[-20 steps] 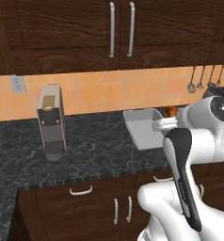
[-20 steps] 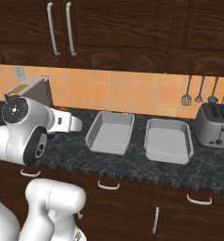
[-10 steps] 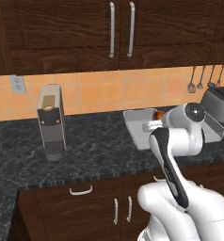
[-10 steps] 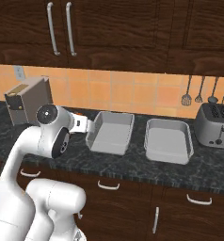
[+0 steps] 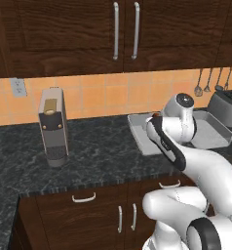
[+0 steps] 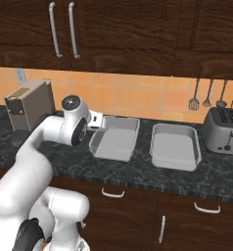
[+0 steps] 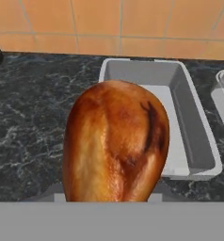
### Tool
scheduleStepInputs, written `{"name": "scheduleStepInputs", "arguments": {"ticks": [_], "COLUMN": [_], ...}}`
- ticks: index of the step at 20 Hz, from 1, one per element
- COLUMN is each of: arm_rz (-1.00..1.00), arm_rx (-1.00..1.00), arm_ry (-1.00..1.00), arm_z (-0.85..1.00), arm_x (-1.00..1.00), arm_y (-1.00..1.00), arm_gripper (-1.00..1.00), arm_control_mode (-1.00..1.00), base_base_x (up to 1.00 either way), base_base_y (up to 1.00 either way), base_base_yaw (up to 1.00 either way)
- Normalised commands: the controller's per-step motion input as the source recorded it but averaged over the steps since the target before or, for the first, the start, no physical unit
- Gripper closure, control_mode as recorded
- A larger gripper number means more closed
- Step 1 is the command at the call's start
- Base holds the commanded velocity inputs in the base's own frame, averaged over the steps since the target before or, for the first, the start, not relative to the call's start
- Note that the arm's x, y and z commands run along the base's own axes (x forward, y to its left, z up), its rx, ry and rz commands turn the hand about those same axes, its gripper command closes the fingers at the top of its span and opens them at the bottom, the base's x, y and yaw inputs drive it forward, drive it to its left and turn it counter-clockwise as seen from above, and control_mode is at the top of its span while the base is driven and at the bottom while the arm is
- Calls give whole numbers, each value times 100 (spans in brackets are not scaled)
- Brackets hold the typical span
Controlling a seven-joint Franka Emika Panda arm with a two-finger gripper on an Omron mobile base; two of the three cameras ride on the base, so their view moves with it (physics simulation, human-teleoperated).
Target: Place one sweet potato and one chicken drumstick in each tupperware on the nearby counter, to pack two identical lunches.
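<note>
A golden-brown chicken drumstick hangs close in front of the hand camera, and my gripper is shut on it, its fingertips hidden behind the meat. The gripper is at the left rim of the nearer tupperware, above the counter. In the hand view that pale tub lies just beyond the drumstick, with nothing in the part I can see. A second tupperware stands to its right, also bare inside. From the left base view my arm hides the hand, and both tubs show behind it. The sweet potato is out of view.
A silver toaster stands at the counter's right end, under hanging utensils. A tall grey coffee machine stands to the left against the orange tiled wall. Dark wooden cabinets hang above, and drawers with silver handles run below.
My arm has reached forward toward the wall, carrying the drumstick to the near tub's left rim. The grip looks unchanged.
</note>
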Motion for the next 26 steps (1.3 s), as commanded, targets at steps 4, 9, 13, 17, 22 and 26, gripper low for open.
{"name": "scheduleStepInputs", "arguments": {"ticks": [4, 9, 13, 17, 22, 26], "arm_rz": [0, 2, 1, 2, 5, 5], "arm_rx": [0, 0, 0, 0, 0, 0], "arm_ry": [7, 5, 11, 3, 6, 8], "arm_z": [-39, -54, -48, -51, -51, -48], "arm_x": [64, 57, 67, 73, 72, 37], "arm_y": [-9, -22, -15, 0, -4, -7], "arm_gripper": [100, 100, 100, 100, 100, 100], "arm_control_mode": [-100, -100, -100, -100, -100, -100], "base_base_x": [0, 0, 0, 0, 0, 0], "base_base_y": [0, 0, 0, 0, 0, 0], "base_base_yaw": [0, 0, 0, 0, 0, 0]}}
